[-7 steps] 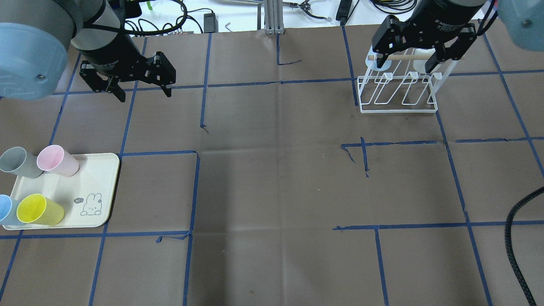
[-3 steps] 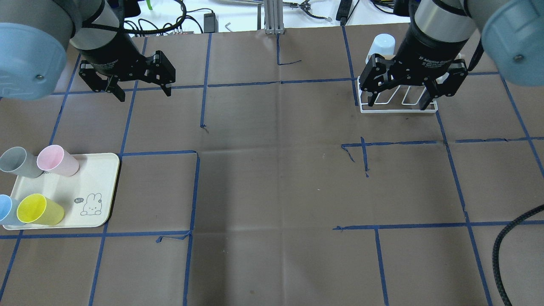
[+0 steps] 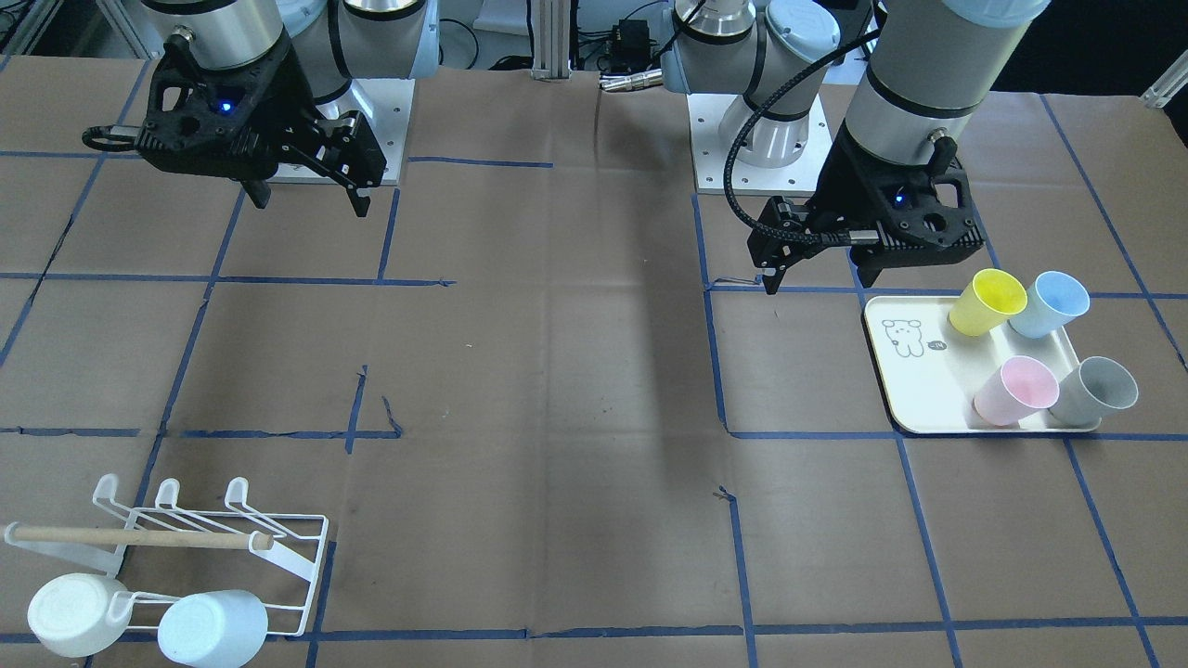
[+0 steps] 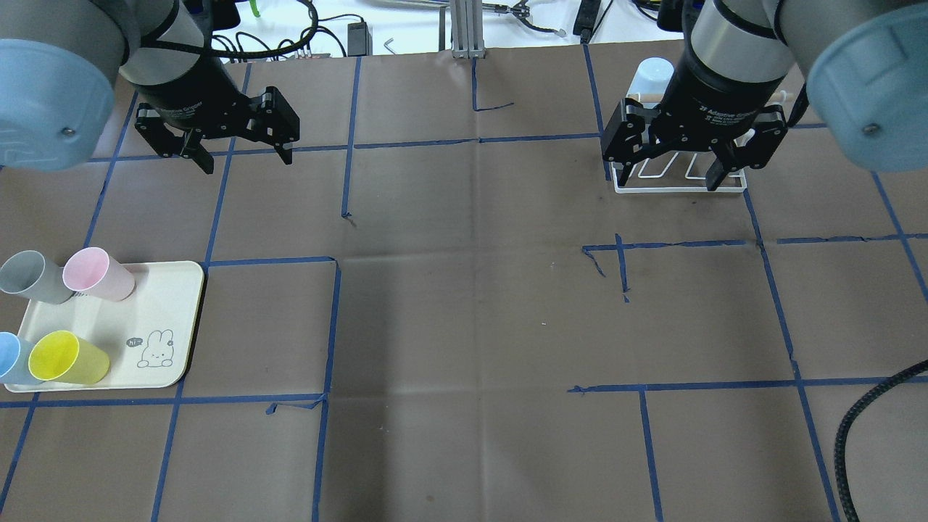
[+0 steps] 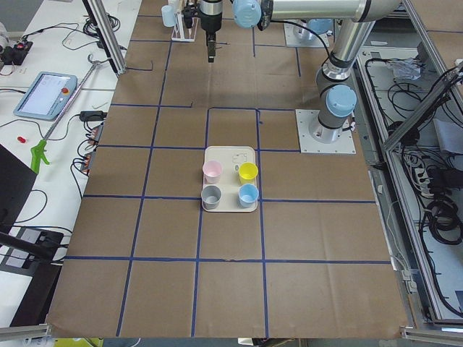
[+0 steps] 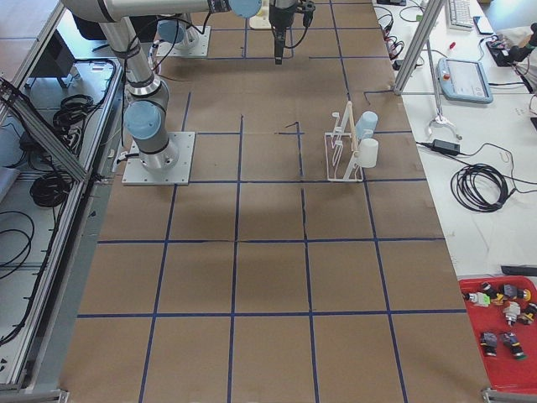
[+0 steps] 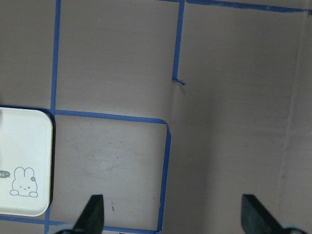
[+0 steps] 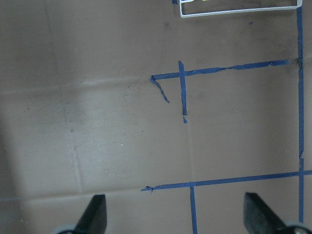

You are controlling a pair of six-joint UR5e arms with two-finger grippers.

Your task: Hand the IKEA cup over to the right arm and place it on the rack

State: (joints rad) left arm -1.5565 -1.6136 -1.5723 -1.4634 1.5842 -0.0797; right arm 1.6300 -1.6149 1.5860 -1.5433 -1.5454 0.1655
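Several cups lie on a cream tray at the near left: grey, pink, blue and yellow. My left gripper hangs open and empty above the table, beyond the tray; its fingertips frame bare paper. My right gripper is open and empty, above the table, nearer to me than the white wire rack. The rack holds a white cup and a pale blue cup on its prongs.
Brown paper with blue tape lines covers the table. A braided black hose loops in at the near right edge. Cables and a metal post sit beyond the far edge.
My right gripper has moved toward the robot and slightly left, away from the rack, still open. A cup on the rack came into view. The left arm has not moved.
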